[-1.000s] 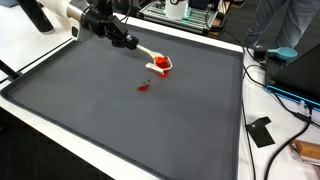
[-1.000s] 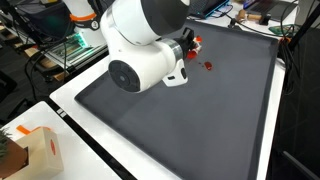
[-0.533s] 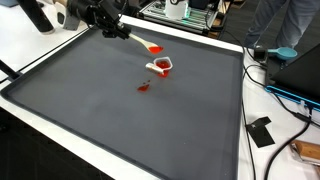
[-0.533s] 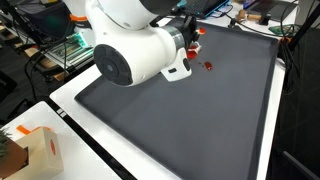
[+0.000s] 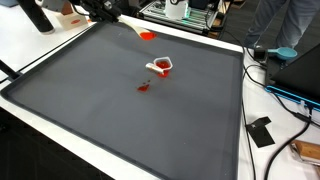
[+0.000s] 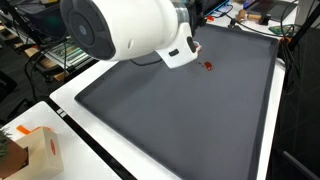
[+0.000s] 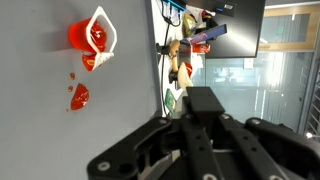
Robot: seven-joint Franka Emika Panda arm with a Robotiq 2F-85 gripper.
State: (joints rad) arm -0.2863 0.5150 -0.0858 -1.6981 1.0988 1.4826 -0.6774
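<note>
gripper at upper left of frame, fingers closed on white spoon with red tip, above grey mat, white cup mid-mat, red bits just below it

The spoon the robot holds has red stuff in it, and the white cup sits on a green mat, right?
No, the mat is dark grey, not green; an exterior view shows it. The spoon in the gripper does hold red stuff, and the white cup sits on that mat.
</note>
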